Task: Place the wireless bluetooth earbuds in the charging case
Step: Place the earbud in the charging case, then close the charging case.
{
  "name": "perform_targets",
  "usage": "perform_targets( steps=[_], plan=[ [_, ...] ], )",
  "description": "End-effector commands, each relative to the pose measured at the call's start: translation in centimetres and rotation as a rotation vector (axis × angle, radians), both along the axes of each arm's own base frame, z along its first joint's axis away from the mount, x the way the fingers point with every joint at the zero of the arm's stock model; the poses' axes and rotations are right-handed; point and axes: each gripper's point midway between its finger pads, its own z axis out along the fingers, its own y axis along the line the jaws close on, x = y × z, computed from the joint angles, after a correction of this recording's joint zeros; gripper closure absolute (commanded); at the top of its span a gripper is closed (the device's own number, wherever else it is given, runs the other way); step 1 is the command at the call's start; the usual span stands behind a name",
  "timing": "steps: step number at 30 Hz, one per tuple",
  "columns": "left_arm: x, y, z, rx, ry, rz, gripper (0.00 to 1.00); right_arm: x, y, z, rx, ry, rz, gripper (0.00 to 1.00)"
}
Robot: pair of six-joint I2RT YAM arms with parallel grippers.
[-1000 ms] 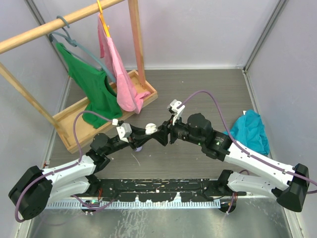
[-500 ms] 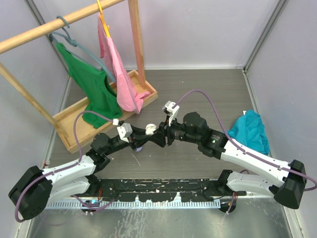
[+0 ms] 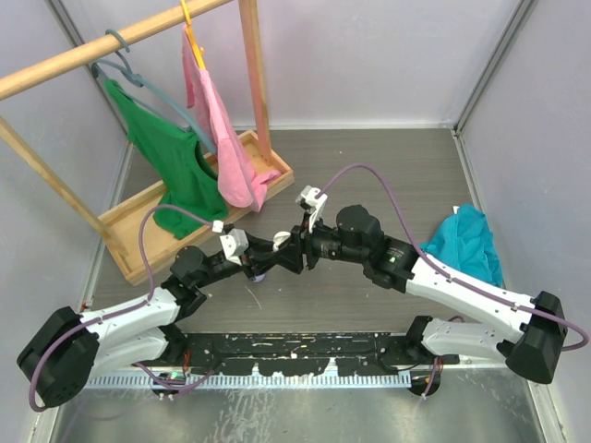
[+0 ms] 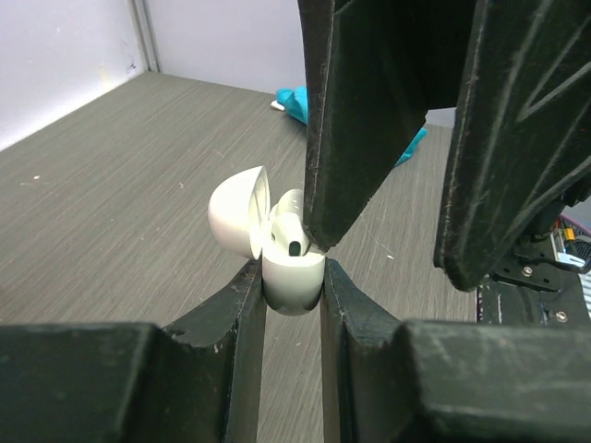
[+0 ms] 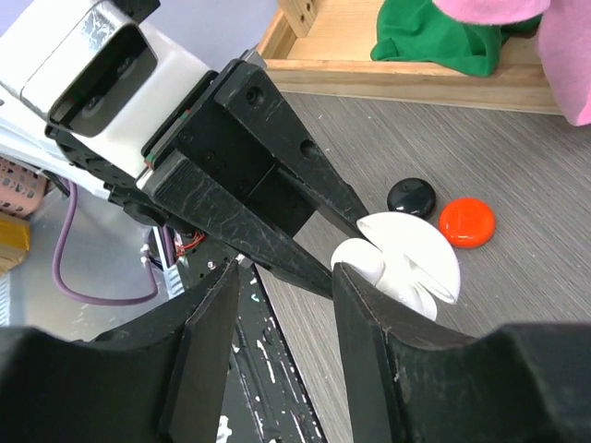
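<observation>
Earbud [image 4: 292, 229], white plastic: half-seated in white round case [image 4: 294, 288], my left gripper [image 4: 291, 273] pinching it; right gripper [image 4: 388, 260] spread. Next: press home gently.

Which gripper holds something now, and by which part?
The left gripper holds the open white charging case by its lower half, pinched between both fingers. The right gripper holds nothing.

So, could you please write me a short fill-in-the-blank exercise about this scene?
The left end effector is shut on the small white plastic charging case, whose lid is ____.
The tiny earbud standing in that case is ____ plastic.
Beside the round black puck lies a round glossy puck coloured ____.
Missing words: open; white; red.
</observation>
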Motion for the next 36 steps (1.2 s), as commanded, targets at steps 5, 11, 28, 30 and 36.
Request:
perform_targets(
  steps=[5, 11, 28, 30, 36],
  plan=[
    [-0.4, -0.5, 2.4, -0.028, -0.059, -0.040, 1.00, 1.4, 1.4, 4.3, 0.076, -0.065, -0.019, 0.47],
    [-0.3, -0.3, 0.8, 0.020, 0.000, -0.027, 1.00, 2.2, 0.3, 4.1, 0.012, -0.085, -0.022, 0.40],
    [-2.5, -1.3, 0.9, 0.031, -0.040, -0.175, 1.00, 0.8, -0.8, -1.2, -0.077, 0.029, 0.251, 0.32],
    [-2.5, -1.3, 0.9, 0.026, -0.038, -0.178, 1.00, 0.5, -0.7, -1.7, -0.081, 0.041, 0.272, 0.33],
    [-1.8, -1.3, 0.7, 0.021, 0.001, -0.139, 1.00, -0.5, -1.1, -1.9, -0.080, 0.045, 0.313, 0.35]
  ],
)
